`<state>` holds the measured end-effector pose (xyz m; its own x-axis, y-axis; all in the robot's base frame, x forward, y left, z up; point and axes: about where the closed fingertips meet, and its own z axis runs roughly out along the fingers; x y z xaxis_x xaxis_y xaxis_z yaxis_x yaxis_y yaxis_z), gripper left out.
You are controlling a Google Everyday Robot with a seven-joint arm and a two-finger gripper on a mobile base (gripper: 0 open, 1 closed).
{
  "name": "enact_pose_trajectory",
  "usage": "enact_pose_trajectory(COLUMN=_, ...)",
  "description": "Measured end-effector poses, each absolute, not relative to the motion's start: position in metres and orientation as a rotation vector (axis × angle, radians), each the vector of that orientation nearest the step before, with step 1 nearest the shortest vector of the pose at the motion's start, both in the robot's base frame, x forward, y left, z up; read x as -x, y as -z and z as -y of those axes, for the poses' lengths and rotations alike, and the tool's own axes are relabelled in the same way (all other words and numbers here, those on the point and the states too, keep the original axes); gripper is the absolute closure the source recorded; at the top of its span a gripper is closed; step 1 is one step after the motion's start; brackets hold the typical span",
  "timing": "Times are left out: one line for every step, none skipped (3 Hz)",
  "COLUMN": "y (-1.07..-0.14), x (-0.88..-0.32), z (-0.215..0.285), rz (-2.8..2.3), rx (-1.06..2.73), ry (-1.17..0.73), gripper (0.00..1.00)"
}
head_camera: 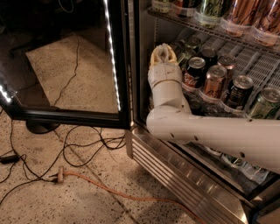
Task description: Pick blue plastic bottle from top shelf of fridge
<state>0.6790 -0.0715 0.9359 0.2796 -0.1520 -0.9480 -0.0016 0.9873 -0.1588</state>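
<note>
The fridge (175,175) stands with its glass door (114,65) swung open to the left. My gripper (162,51) reaches inside at the left end of a wire shelf (262,65), pointing toward the back, just left of the front row of cans (194,70). My white forearm (210,131) crosses in front of the shelf below. The blue plastic bottle is hidden; the gripper covers the left end of the shelf.
Several cans (238,89) fill the shelf to the gripper's right. Bottles and cans (210,8) stand on the shelf above. The door's LED strip (111,48) is close on the left. Black cables (87,144) and an orange cord (109,188) lie on the speckled floor.
</note>
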Motion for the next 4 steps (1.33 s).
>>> enact_pose_trajectory(y=-0.9311, x=-0.6799, z=0.0643, rz=-1.312, rx=0.159, ry=0.073, gripper=0.81)
enact_pose_trajectory(y=-0.9313, x=-0.6799, z=0.0643, rz=-1.312, rx=0.159, ry=0.073, gripper=0.57)
enact_pose_trajectory(y=-0.9313, x=-0.6799, z=0.0643, rz=-1.312, rx=0.159, ry=0.073, gripper=0.34)
enact_pose_trajectory(y=-0.9344, x=-0.6824, z=0.0611, rz=-1.313, rx=0.179, ry=0.069, gripper=0.11)
